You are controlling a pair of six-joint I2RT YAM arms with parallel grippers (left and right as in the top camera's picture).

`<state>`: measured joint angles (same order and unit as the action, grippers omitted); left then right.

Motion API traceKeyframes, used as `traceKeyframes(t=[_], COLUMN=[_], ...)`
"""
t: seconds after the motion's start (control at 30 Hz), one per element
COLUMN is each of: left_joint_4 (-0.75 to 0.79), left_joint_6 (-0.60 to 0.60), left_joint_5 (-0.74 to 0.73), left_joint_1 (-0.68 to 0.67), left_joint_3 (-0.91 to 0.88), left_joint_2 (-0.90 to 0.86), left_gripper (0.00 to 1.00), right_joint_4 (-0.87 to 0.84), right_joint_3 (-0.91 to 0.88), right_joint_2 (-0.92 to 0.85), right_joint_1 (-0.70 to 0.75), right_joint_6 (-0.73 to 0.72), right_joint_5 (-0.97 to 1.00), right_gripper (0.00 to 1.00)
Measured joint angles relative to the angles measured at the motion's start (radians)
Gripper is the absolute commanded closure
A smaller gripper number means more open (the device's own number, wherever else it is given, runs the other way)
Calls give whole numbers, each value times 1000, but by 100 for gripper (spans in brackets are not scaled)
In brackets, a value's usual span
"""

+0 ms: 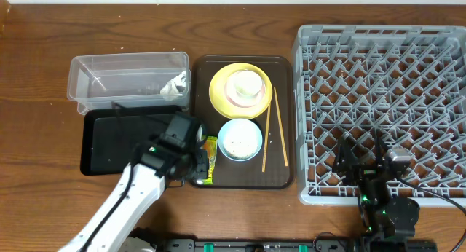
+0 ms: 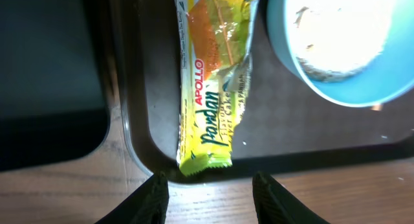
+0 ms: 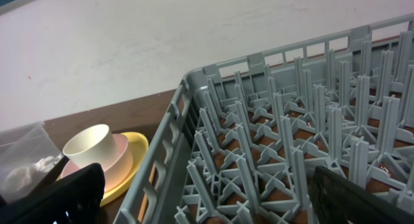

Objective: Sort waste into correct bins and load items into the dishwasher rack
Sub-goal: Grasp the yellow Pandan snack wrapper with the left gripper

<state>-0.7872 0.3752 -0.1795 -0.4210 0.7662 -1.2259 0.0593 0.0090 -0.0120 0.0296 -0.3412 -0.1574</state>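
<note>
We read "APOLLO Pandan" on snack wrapper [image 2: 210, 88]. Left gripper [image 2: 208, 188] parted, holding nothing, just beside it. Right gripper [image 1: 362, 150] spread wide, holding nothing.

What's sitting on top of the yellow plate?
A small pink bowl sits on the yellow plate, and a white cup stands inside that bowl. The bowl hides the plate's middle, and the cup covers the bowl's bottom.

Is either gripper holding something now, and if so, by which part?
Nothing is held. The left gripper has its jaws apart, just short of the snack wrapper. The right gripper is open over the dishwasher rack.
</note>
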Motion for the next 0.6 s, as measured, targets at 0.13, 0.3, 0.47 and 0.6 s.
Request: traceKeyframes(t=[0.13,0.3,0.47,0.6], left_joint_4=[52,117,160,179], left_joint_6=[-6,-7,-7,-7], left_joint_5=[13,23,30,37], left_joint_1=[-1,-1,-1,-1], left_joint_3=[0,0,0,0], left_joint_2=[-71,-150,-226,-277], left_gripper=[55,55,55,55], right_joint_4=[0,0,0,0], right_joint_3=[0,0,0,0], right_joint_2=[0,0,0,0], right_joint_1=[0,0,0,0], right_joint_6=[0,0,0,0], right_joint_5=[0,0,0,0], right_gripper=[1,1,1,1])
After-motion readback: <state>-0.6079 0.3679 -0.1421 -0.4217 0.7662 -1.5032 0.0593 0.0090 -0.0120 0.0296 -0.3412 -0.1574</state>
